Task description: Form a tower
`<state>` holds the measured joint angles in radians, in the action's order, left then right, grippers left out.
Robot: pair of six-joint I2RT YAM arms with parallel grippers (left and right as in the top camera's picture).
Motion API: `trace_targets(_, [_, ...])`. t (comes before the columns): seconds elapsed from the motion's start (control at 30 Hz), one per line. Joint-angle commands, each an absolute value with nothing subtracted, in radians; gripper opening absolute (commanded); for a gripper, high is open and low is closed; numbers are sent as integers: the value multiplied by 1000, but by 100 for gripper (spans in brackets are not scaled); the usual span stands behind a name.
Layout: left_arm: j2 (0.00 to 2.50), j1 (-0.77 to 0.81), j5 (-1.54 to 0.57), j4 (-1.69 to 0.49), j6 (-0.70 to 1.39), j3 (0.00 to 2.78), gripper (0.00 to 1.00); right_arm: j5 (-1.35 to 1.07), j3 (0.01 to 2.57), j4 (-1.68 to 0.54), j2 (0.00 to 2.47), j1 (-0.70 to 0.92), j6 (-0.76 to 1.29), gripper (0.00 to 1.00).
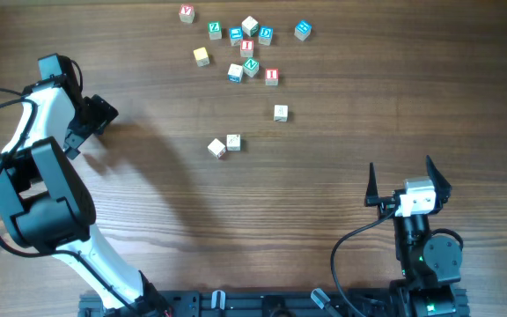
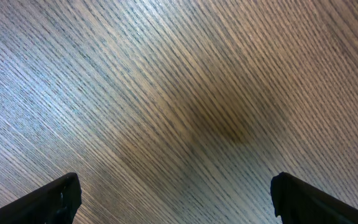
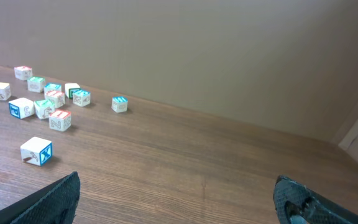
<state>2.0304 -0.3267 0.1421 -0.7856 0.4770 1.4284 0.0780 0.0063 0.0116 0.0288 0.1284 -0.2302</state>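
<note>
Plainly, both sets of fingers stand wide and empty: the left fingers [image 2: 176,199] over bare bench [image 1: 236,220] at ten o'clock, the right fingers [image 1: 400,165] at three o'clock. The tower's red I [image 1: 247,46] and green N [image 1: 251,65] sit among loose cubes [image 1: 236,35] at twelve o'clock; whether any is stacked I cannot tell.

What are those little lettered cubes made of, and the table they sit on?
The letter cubes look like pale wood with a matte finish: cream faces with letters printed in red, green or blue. Painted plastic cannot be ruled out. The table shows long streaks of brown wood grain with a low sheen; whether it is solid wood or printed laminate cannot be told.
</note>
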Motion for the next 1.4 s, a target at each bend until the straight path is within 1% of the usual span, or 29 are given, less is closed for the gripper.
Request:
trace_targets(0.0, [2031, -330, 155, -788, 479, 1423, 100, 62, 5, 14, 25, 132, -236, 100])
trace_targets(0.03, [2031, -330, 155, -788, 479, 1423, 100, 71, 5, 14, 25, 132, -249, 100])
trace_targets(0.13, [2031, -330, 155, -788, 479, 1423, 100, 80, 5, 14, 25, 131, -381, 100])
trace_targets(0.3, [2031, -330, 155, -789, 479, 1423, 100, 77, 5, 14, 25, 132, -396, 100])
trace_targets(0.4, [2031, -330, 155, -788, 479, 1423, 100, 66, 5, 34, 25, 132, -685, 100])
trace_targets(0.47, [2031, -330, 155, -788, 479, 1423, 100, 57, 5, 13, 25, 132, -823, 100])
trace_targets(0.57, [2031, -330, 155, -788, 479, 1423, 100, -101, 5, 5, 27, 132, -850, 100])
trace_targets(0.63, [2031, -330, 155, -788, 479, 1423, 100, -180, 5, 12, 33, 132, -816, 100])
trace_targets(0.73, [2031, -330, 155, -789, 479, 1423, 100, -374, 5, 29, 59, 132, -643, 100])
trace_targets(0.8, [2031, -330, 155, -788, 479, 1423, 100, -447, 5, 33, 81, 132, -526, 100])
trace_targets(0.9, [2031, -330, 155, -788, 479, 1423, 100, -440, 5, 38, 108, 132, -535, 100])
trace_targets(0.93, [2031, -330, 155, -788, 479, 1423, 100, -439, 5, 41, 109, 132, -578, 100])
trace_targets(0.97, [2031, -330, 155, -788, 479, 1423, 100, -438, 5, 47, 109, 132, -561, 100])
trace_targets(1.07, [2031, -330, 155, -788, 479, 1423, 100, -356, 5, 76, 109, 131, -414, 100])
trace_targets(1.17, [2031, -330, 155, -788, 479, 1423, 100, -334, 5, 101, 109, 131, -294, 100])
trace_targets(1.2, [2031, -330, 155, -788, 479, 1423, 100, -351, 6, 98, 109, 132, -236, 100])
trace_targets(1.27, [2031, -330, 155, -788, 479, 1423, 100, -461, 5, 93, 109, 132, -152, 100])
trace_targets(1.3, [2031, -330, 155, -788, 479, 1423, 100, -551, 5, 92, 109, 132, -127, 100])
trace_targets(1.37, [2031, -330, 155, -788, 479, 1423, 100, -619, 5, 91, 109, 132, -120, 100])
